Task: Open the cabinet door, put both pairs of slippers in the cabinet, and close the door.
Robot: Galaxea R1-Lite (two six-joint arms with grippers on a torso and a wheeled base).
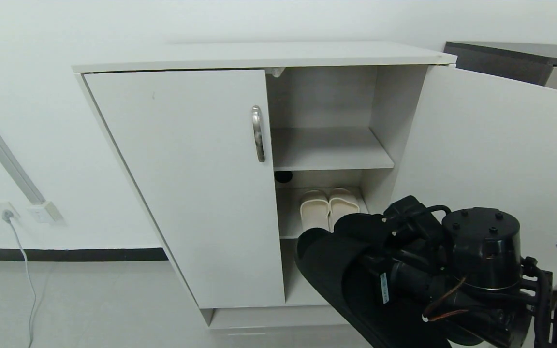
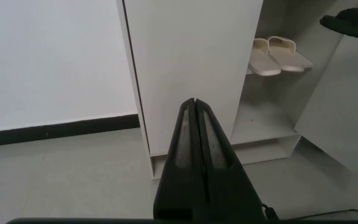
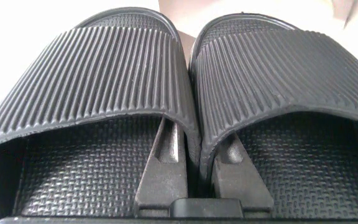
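In the head view the white cabinet (image 1: 259, 55) stands against the wall, its left door (image 1: 186, 183) closed with a metal handle (image 1: 257, 134) at the inner edge, its right door (image 1: 491, 159) swung wide open to the right. Inside, the upper shelf (image 1: 327, 150) is bare and the white slippers (image 1: 329, 208) sit side by side on the shelf below, long axes running near to far. The black slippers (image 1: 331, 270) hang at the end of the right arm, just in front of the open compartment. Their long axis slants from near right to far left, with the front end toward the opening. In the left wrist view the left gripper (image 2: 194, 106) hangs over the floor (image 2: 61, 174) before the closed door, fingers pressed together with nothing between them; the white pair (image 2: 281, 56) lies beyond to the right. In the right wrist view the right gripper (image 3: 197, 177) has one finger (image 3: 163, 168) inside each black slipper, pinching their touching inner walls together, ribbed straps pointing away from the wrist.
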